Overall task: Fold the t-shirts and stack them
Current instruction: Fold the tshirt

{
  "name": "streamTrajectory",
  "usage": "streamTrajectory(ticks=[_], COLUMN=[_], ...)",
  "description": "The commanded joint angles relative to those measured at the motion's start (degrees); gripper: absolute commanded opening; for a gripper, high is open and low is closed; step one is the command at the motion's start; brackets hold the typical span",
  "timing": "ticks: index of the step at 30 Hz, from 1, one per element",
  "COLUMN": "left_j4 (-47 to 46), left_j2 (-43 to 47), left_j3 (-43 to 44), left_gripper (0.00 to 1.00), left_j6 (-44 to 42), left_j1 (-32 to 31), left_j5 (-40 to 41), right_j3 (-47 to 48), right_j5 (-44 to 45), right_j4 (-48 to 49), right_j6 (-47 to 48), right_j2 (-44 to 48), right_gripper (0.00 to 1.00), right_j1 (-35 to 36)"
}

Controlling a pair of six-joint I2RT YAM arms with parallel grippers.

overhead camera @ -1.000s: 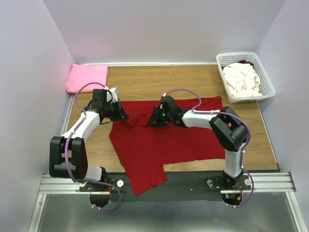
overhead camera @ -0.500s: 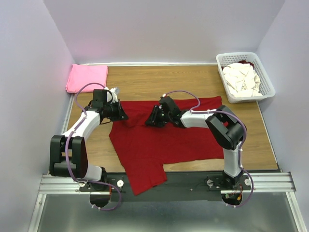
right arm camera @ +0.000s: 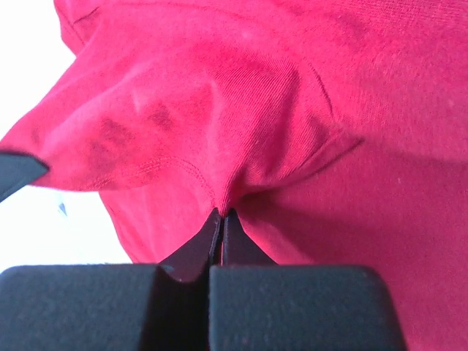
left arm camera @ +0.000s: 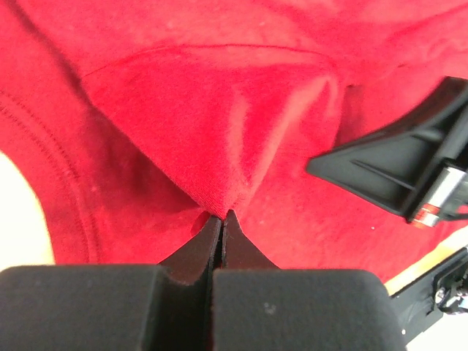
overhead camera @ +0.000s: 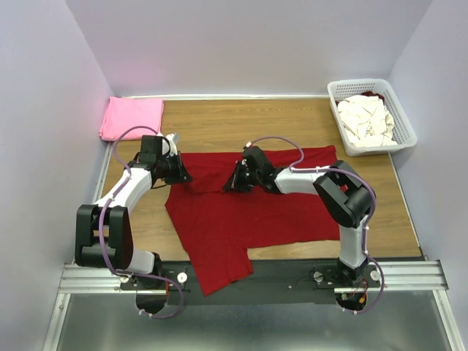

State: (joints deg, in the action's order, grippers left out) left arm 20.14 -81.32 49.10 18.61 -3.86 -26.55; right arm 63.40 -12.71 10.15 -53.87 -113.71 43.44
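Observation:
The dark red t-shirt (overhead camera: 248,212) lies spread on the wooden table, one part hanging over the near edge. My left gripper (overhead camera: 186,175) is shut on a pinched fold of it (left arm camera: 219,183) at the shirt's far left corner. My right gripper (overhead camera: 229,186) is shut on another pinch of the red cloth (right arm camera: 227,175) near the middle of its far edge. A folded bright pink t-shirt (overhead camera: 131,117) lies at the far left corner. Cream-white shirts (overhead camera: 363,121) fill the basket.
A white plastic lattice basket (overhead camera: 404,117) stands at the far right, with a bit of dark red cloth under the cream ones. Bare wood (overhead camera: 241,121) lies between the pink shirt and the basket. Lilac walls close the sides and back.
My right gripper has shifted slightly along the shirt's far edge, its arm bending a little. The left gripper has barely moved. The left keeps its hold on the red cloth, and the right has just closed on it.

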Motion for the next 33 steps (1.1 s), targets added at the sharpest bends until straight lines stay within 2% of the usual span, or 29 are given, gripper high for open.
streamTrajectory(ticks=[1, 8, 17, 23, 33], left_j4=[3.15, 3.76, 2.71, 2.10, 4.11], left_j2=[1.60, 2.92, 1.43, 0.37, 3.62], left_j3=[-0.41, -4.36, -6.91, -7.53, -7.62], left_gripper=[0.00, 0.00, 0.00, 0.00, 0.00], left_j6=[-0.33, 0.02, 0.20, 0.20, 1.43], left_j1=[0.08, 0.08, 0.17, 0.08, 0.08], left_j5=[2.55, 2.81, 2.99, 2.90, 5.19], right_j3=[0.23, 2.34, 2.79, 4.19, 7.88], right_j5=[1.02, -3.46, -1.71, 0.84, -0.65], right_j4=[-3.73, -12.15, -21.75, -23.25, -24.21], right_j6=[4.64, 9.38, 16.33, 18.36, 19.59], right_j2=[4.29, 4.72, 6.04, 5.26, 1.83], right_gripper=[0.01, 0.01, 0.01, 0.01, 0.03], right_j1=[0.42, 0.33, 0.33, 0.33, 0.24])
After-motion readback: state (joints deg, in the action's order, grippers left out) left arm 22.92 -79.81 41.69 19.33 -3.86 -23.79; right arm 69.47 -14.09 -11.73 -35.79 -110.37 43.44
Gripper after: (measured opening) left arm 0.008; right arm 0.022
